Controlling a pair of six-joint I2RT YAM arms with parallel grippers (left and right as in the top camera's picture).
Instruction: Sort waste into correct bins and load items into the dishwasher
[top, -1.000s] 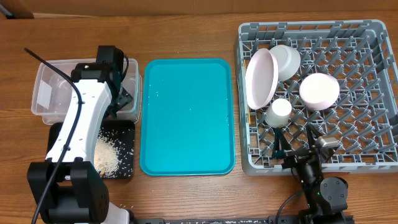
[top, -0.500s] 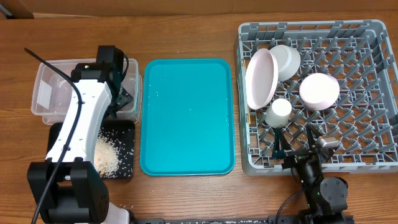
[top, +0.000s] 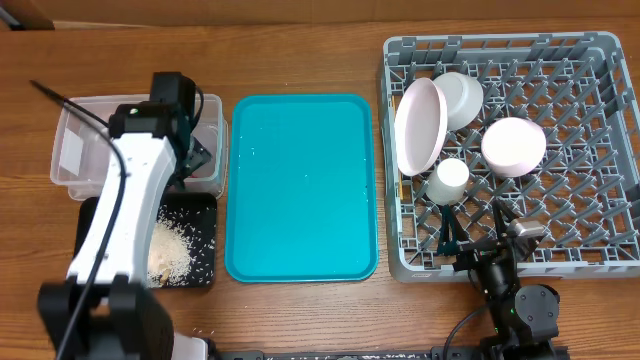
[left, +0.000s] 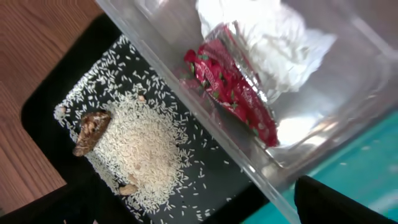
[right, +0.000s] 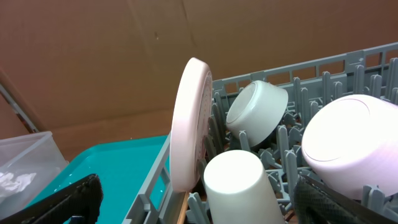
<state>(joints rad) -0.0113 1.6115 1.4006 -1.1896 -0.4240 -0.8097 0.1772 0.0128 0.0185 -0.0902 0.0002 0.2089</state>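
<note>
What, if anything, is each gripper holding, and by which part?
Nothing: the left gripper is open above the clear tub, the right gripper open at the dish rack.

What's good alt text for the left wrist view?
Looking down from the left wrist: a clear plastic tub holds a crumpled white napkin and a crinkled red wrapper. Beside it, a black tray holds a pile of white rice with brown scraps. A teal tray shows at lower right.
</note>
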